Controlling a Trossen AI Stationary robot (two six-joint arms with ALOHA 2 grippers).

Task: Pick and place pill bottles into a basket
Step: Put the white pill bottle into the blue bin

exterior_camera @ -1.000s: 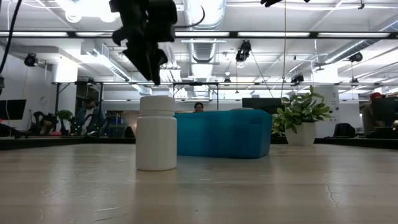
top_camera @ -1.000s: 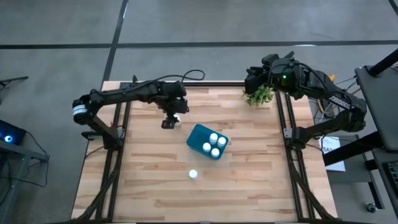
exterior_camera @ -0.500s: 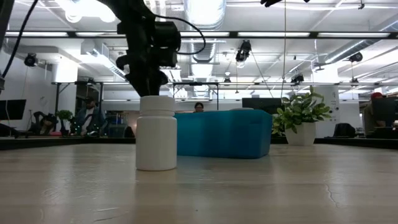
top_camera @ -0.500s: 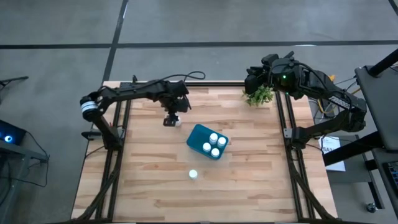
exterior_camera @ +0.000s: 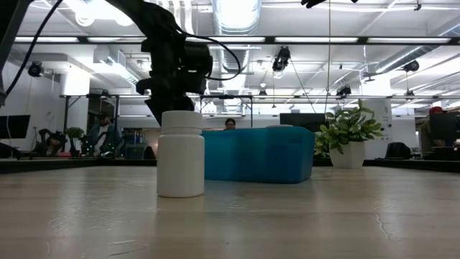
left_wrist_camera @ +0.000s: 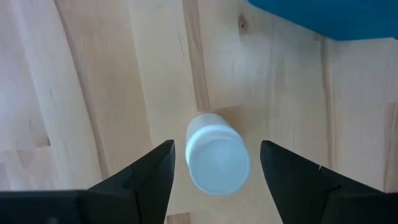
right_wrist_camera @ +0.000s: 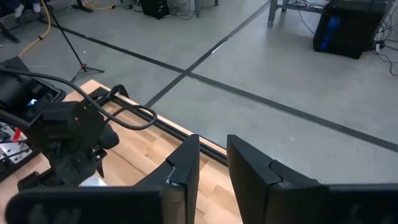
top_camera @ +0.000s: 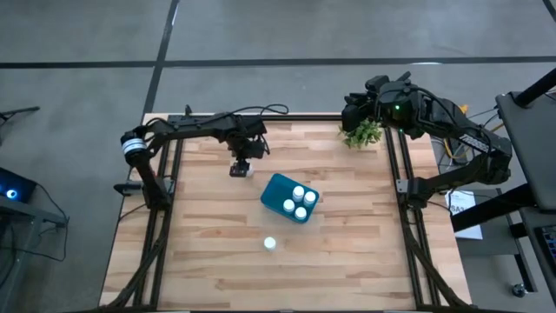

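Four small white cylindrical pill bottles with round white caps point(top_camera: 299, 202) already stand together inside the teal-blue rectangular plastic basket point(top_camera: 276, 189), which sits tilted just right of the middle of the pale wooden plank table point(top_camera: 200, 252) in the high view. By my count two are left out on the boards: one lone white bottle point(top_camera: 270, 244) below the basket toward the lower middle of that frame, and the one I am working on, a white capped bottle point(left_wrist_camera: 217, 160) standing upright on the wood up and to the left of the basket. My left gripper point(left_wrist_camera: 214, 165) hangs directly over it, fingers spread wide to either side of its cap and closed on nothing; I judge I'm not yet low enough to pinch. Its cap looks smooth, round and clean, with no label showing from above. My right gripper point(right_wrist_camera: 213, 168) waits at the upper right of the high view by the green potted plant point(top_camera: 363, 133), fingers slightly parted and empty.
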